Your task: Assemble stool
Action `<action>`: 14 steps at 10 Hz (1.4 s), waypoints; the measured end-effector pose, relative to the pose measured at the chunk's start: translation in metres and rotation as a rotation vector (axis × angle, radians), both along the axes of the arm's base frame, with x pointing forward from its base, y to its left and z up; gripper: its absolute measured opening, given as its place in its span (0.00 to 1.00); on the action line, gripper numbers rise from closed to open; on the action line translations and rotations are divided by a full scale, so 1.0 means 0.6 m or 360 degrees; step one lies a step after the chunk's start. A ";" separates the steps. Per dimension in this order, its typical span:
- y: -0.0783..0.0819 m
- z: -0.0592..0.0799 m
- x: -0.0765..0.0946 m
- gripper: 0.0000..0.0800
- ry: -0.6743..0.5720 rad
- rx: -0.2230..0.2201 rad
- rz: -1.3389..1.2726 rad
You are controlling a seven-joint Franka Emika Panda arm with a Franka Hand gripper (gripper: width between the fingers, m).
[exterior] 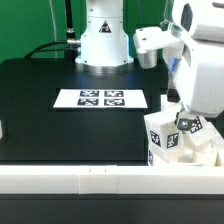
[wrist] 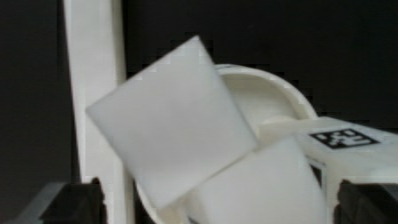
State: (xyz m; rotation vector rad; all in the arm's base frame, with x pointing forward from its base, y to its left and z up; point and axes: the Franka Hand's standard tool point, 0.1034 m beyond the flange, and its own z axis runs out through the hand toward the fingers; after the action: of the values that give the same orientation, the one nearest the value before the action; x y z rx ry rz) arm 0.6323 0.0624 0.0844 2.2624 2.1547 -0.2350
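I see the arm (exterior: 200, 65) bent low at exterior view's right, end effector (exterior: 184, 118) over stacked legs (exterior: 165, 135) by the seat (wrist: 267, 95); gripper open.

Even bright light, white plastic glaring; wrist view soft and blurred

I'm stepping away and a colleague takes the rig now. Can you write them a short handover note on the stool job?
Gripper: low over the stool parts at the exterior view's right; it is open.
Parts: white tagged legs clustered against the white border rail. The wrist view shows the round seat behind a tilted leg.
The marker board lies flat mid-table.
Done: no leg can be seen joined to the seat.
Left: by the look of it, all three legs.
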 end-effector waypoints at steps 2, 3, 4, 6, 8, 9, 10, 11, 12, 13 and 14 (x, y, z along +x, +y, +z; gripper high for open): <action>-0.002 0.000 0.000 0.81 0.0000 0.0000 -0.0004; -0.002 0.000 0.000 0.81 0.0000 0.0000 -0.0005; -0.002 0.000 0.001 0.81 -0.0002 -0.0002 -0.0020; 0.004 0.001 0.002 0.81 -0.0010 -0.0003 -0.0063; 0.016 0.002 0.003 0.64 -0.0013 0.0001 -0.0100; 0.021 0.004 0.003 0.64 -0.0014 0.0003 -0.0108; 0.025 0.005 0.004 0.46 -0.0012 0.0004 -0.0112; 0.025 0.006 0.003 0.42 -0.0009 0.0003 -0.0121; 0.026 0.006 0.003 0.42 -0.0009 0.0002 -0.0127; 0.026 0.006 0.003 0.42 -0.0009 -0.0001 -0.0148; 0.027 0.006 0.003 0.42 -0.0013 -0.0005 -0.0186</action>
State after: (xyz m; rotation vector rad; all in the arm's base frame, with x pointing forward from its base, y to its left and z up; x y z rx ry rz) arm 0.6338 0.0787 0.0878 2.3862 2.0187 -0.2297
